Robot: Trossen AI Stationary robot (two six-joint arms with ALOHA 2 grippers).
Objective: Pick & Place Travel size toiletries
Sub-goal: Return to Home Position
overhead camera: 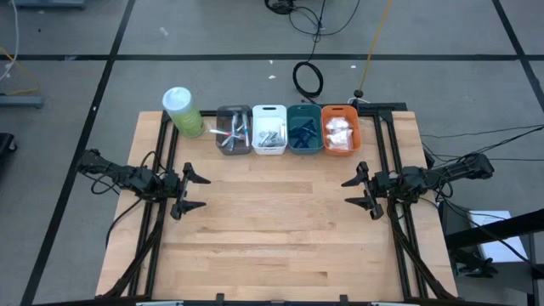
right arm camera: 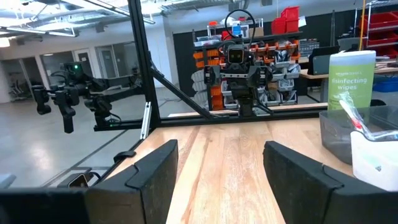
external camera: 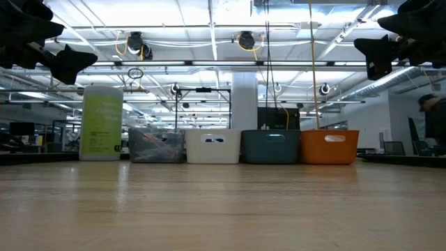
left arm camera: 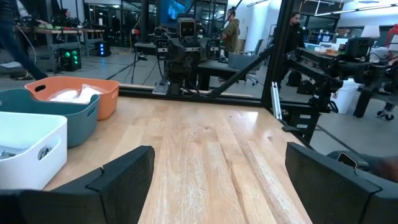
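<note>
The travel size toiletries all lie in bins at the far edge of the table (overhead camera: 272, 242). Silvery sticks (overhead camera: 270, 134) are inside the white bin (overhead camera: 269, 108). Touching the white bin on its left, the grey bin (overhead camera: 234, 109) holds pale sticks (overhead camera: 231, 136). Touching it on the right, the teal bin (overhead camera: 303, 108) holds dark blue razors (overhead camera: 303, 129). One place further right, the orange bin (overhead camera: 340, 107) holds white pouches (overhead camera: 340, 133). The left gripper (overhead camera: 202, 192) hangs in front and left of the white bin, fingers spread, empty. The right gripper (overhead camera: 348, 193) hangs in front and right of it, also spread and empty.
</note>
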